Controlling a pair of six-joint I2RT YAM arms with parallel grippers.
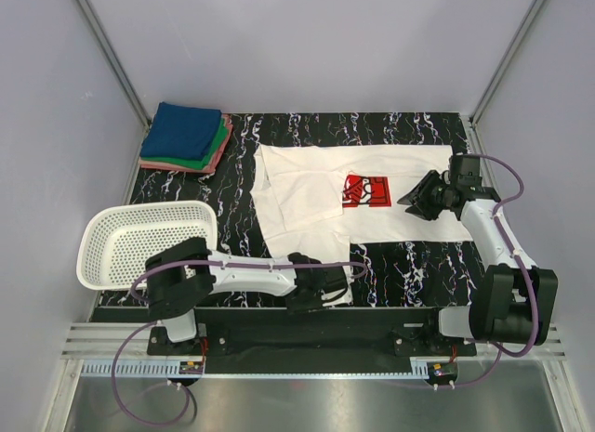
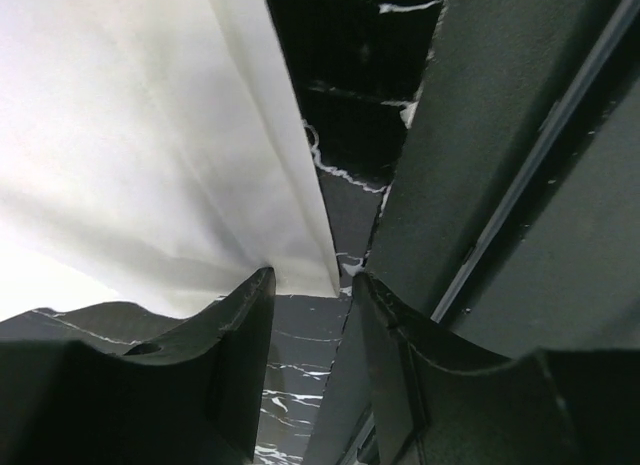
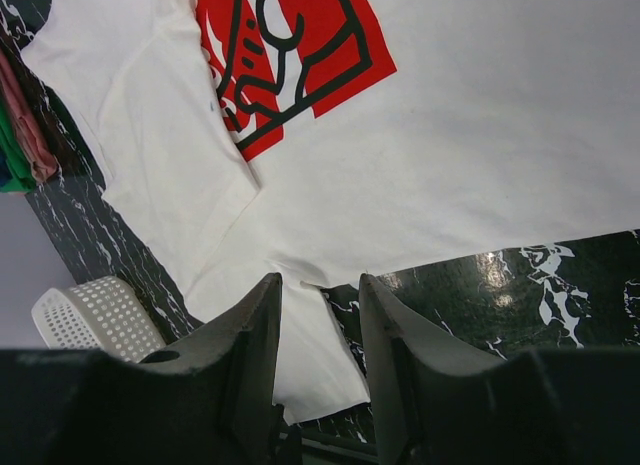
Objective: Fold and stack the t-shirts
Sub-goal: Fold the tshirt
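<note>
One white red-printed t-shirt [image 1: 409, 167], part folded, left gripper [image 2: 312, 285] and right gripper [image 3: 317, 285] half-open, empty

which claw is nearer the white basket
Left. The left claw is right of the basket, by the white t-shirt; the right claw is over its far right part.

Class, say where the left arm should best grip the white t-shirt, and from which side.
Probably pinch the near corner of the white t-shirt, approaching low from the robot's side: it lies flat and free on the table, just ahead of the left gripper, jaws open.
</note>
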